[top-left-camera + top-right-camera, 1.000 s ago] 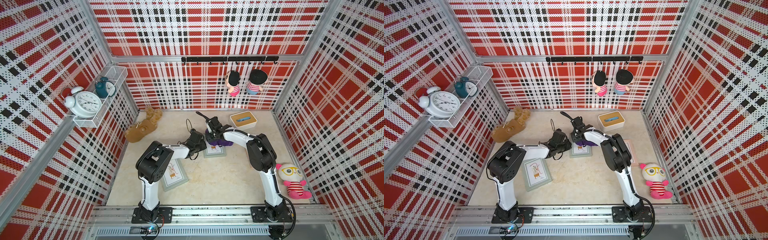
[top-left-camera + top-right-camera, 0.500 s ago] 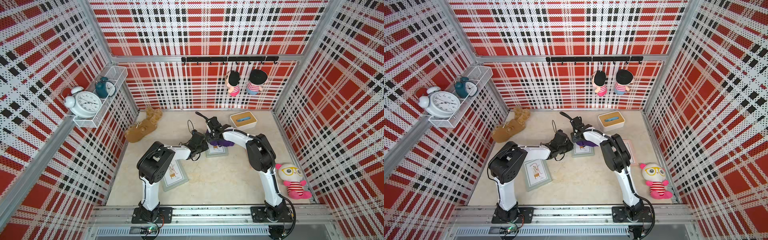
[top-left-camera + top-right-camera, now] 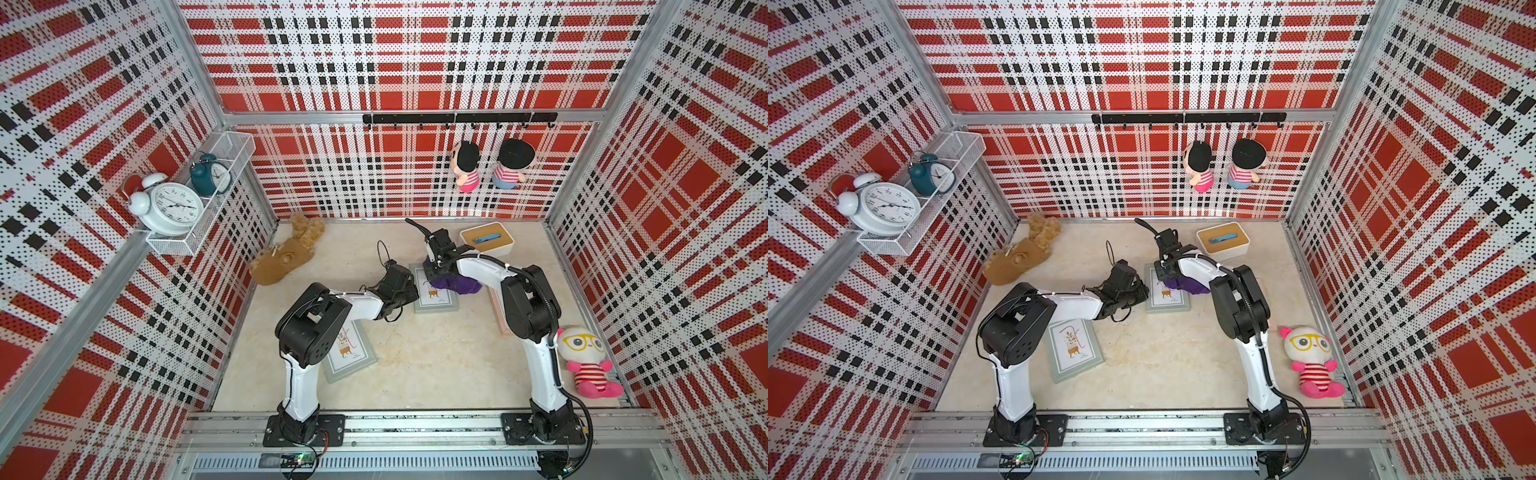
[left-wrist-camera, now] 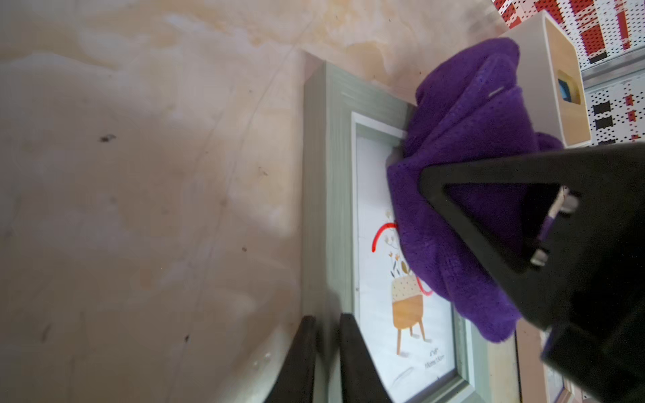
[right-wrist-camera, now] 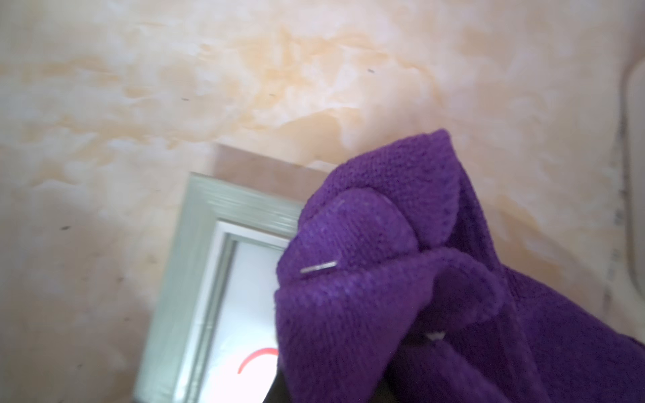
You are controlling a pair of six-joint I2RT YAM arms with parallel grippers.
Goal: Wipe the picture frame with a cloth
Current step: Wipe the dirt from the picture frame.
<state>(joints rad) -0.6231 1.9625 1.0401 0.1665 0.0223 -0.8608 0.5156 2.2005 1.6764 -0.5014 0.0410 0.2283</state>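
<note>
A grey-green picture frame (image 3: pixel 432 300) (image 3: pixel 1166 296) lies flat mid-floor, with a red mark (image 4: pixel 379 233) on its glass. My left gripper (image 3: pixel 410 289) (image 4: pixel 328 349) is shut on the frame's left rail, one finger (image 4: pixel 305 359) on each side. The purple cloth (image 3: pixel 457 284) (image 3: pixel 1188 286) (image 4: pixel 464 146) (image 5: pixel 384 279) is bunched on the frame's far right part. My right gripper (image 3: pixel 435 272) (image 3: pixel 1165 271) is shut on the cloth; its fingertips are buried in the fabric in the right wrist view.
A second frame (image 3: pixel 351 353) lies under the left arm, a pinkish one (image 3: pixel 496 309) under the right. A white box with a wooden lid (image 3: pixel 486 241) stands behind the cloth. A brown plush (image 3: pixel 286 257) sits back left, a doll with glasses (image 3: pixel 586 361) front right.
My left gripper has barely moved and is still on the frame's left edge. The cloth in the right gripper has shifted slightly right over the frame.
</note>
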